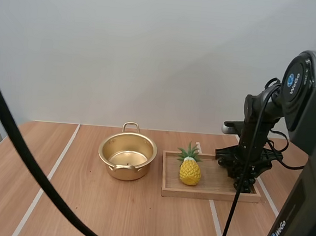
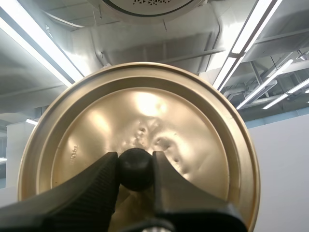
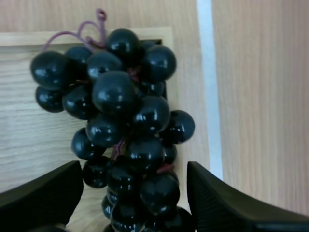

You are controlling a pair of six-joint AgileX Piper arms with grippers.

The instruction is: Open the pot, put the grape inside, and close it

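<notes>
**A:** Where is the bunch of dark, glossy, round grapes (image 3: 125,130)?

**B:** On the shallow rectangular wooden tray (image 3: 29,125), tucked by one corner and close to the rim. Its thin purplish stem (image 3: 72,34) curls over the rim. A white stripe (image 3: 207,72) on the brown wooden table (image 1: 85,210) runs just beyond the rim.

**A:** And the right gripper (image 3: 133,166)?

**B:** Its jaws are released. The two black fingers (image 3: 43,193) stand apart, one on each side of the end of the bunch away from the stem. I cannot tell whether they touch the berries. From the high view the gripper is low over the right end of the tray.

**A:** Anything else on that tray?

**B:** A small yellow toy pineapple (image 1: 190,171) with green leaves stands upright at the left end, apart from the gripper.

**A:** Where is the pot?

**B:** The round gold metal pot (image 1: 125,173) sits on the table just left of the tray, one handle on its far side and one on its near side. It is open, and its inner floor shows.

**A:** Then the lid is off?

**B:** Yes. The round gold metal lid (image 2: 145,111) is in the left gripper (image 2: 135,162), whose jaws are clenched on the small round black knob (image 2: 136,174) at the lid's centre, one finger pressed to each side of it.
</notes>
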